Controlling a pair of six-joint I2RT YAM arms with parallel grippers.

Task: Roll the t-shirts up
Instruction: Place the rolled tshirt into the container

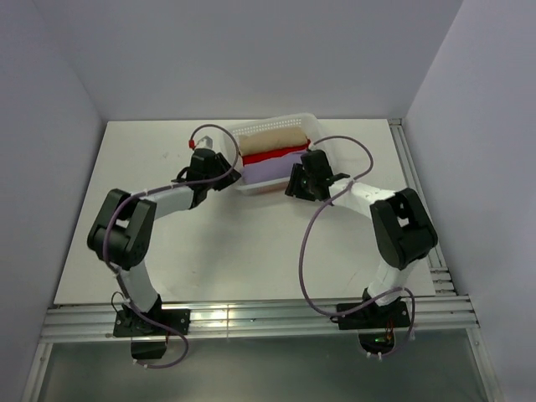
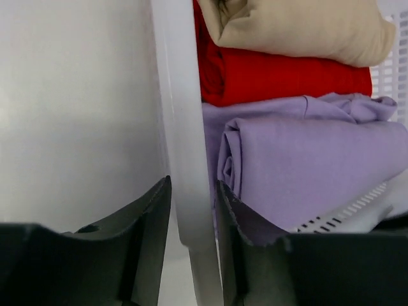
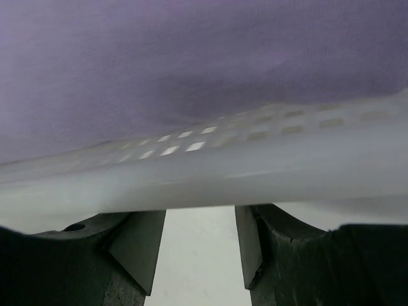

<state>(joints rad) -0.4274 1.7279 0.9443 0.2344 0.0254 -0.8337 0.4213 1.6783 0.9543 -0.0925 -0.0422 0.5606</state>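
Where the basket (image 3: 255, 172) crosses, the right jaws' tips are hidden.

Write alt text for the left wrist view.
The left gripper straddles the side wall of a white basket, fingers close against it. Inside lie three rolled shirts: the lavender t-shirt nearest, the red t-shirt behind it, the tan t-shirt farthest.

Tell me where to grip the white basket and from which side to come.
Probably the thin upright left end wall of the white basket, taken over its rim near the front corner, with one finger outside and one inside. The wall is narrow enough: the left gripper pinches it that way. Inside, the rolled lavender tee leaves little room.
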